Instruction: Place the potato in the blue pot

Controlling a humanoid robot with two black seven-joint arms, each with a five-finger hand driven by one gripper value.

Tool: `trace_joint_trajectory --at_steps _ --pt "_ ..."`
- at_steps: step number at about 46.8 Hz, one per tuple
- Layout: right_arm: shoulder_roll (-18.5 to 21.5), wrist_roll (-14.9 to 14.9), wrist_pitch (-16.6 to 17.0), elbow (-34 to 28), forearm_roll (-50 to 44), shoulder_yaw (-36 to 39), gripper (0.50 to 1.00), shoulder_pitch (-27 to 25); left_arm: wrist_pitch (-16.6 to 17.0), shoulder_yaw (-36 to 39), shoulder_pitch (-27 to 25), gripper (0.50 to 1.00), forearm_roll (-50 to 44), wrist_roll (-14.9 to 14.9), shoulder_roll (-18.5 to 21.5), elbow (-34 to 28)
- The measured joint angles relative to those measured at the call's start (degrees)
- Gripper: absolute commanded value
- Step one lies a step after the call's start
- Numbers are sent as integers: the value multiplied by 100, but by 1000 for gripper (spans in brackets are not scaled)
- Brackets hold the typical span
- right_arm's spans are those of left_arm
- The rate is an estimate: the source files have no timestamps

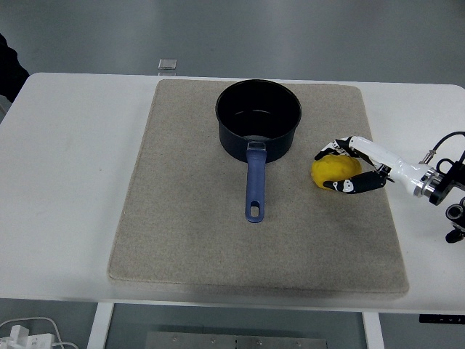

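The right hand (347, 168) reaches in from the right edge over the mat, its white-shelled palm turned toward the pot and its black-tipped fingers (328, 153) curled around the potato (334, 171). One set of fingertips lies over the top of the potato, and another digit wraps under its near side, so the hand cups it from the right. The grip looks closed on it, though at this size it is hard to say whether every fingertip is actually touching. Behind the hand, the black wrist and its cables (445, 139) sit over the bare tabletop at the right edge of the view.

The potato is yellow and rounded and lies on the beige mat (182, 218), near the mat's right side. It is just to the right of the blue pot (258, 123) and a little nearer the camera than the pot's bowl, apart from it, not inside it. The pot stands upright in the far middle of the mat, dark inside, with its blue handle (254, 185) pointing toward the table's near edge.

The mat covers most of the white table (65, 189). A small square object (168, 64) lies beyond the table's far edge.
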Motion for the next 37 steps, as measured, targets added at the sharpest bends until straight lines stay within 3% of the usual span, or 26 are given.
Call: trace_joint_trajectory --at_steps 18,30,37 --pt "1 -18 -73 10 94 72 500 102 -3 -5 -1 999 0 0 0 8" --pt "10 -60 3 11 319 24 500 698 -3 3 -2 999 2 0 0 -1" --pt "26 -248 108 11 751 -20 500 1113 -3 4 -3 999 2 1 0 -5"
